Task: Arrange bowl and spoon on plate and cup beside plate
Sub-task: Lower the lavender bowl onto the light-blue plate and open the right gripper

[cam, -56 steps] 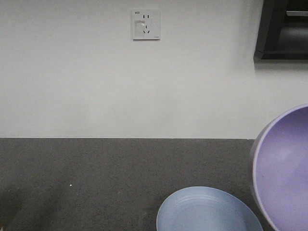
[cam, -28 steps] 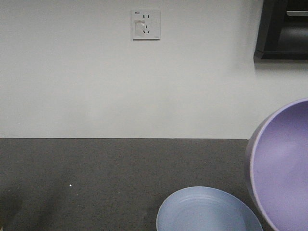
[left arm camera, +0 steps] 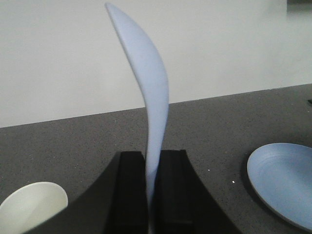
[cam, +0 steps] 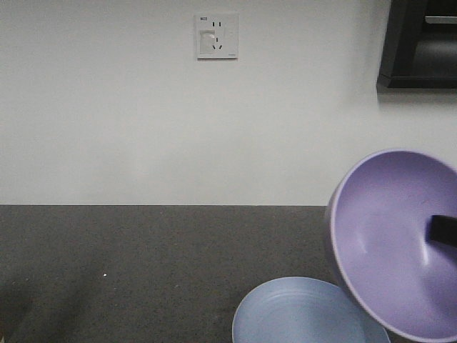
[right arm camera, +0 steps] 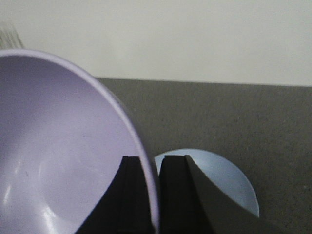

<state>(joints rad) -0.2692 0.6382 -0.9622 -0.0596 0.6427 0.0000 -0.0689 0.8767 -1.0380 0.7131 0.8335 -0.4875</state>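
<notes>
The bowl [cam: 389,243] hangs tilted above the right edge of the plate [cam: 307,314], its wall pinched between the right gripper's [right arm camera: 155,165] fingers [right arm camera: 175,195]. Left of the plate, the left gripper [left arm camera: 152,161] clamps the spoon [left arm camera: 151,87] upright. The cup [left arm camera: 29,204] shows farther left. Nothing is placed yet, and all three placements remain.

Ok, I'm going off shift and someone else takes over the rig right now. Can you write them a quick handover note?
Left gripper: shut on the spoon, held upright.
Right gripper: shut on the rim of the bowl, which hangs tilted in the air by the plate.
The plate lies empty on the counter. The cup is to the left of the left gripper, apart from the plate.
Done: spoon and bowl are picked up.
Left: set bowl and spoon on the plate, then place the cup beside it.
</notes>
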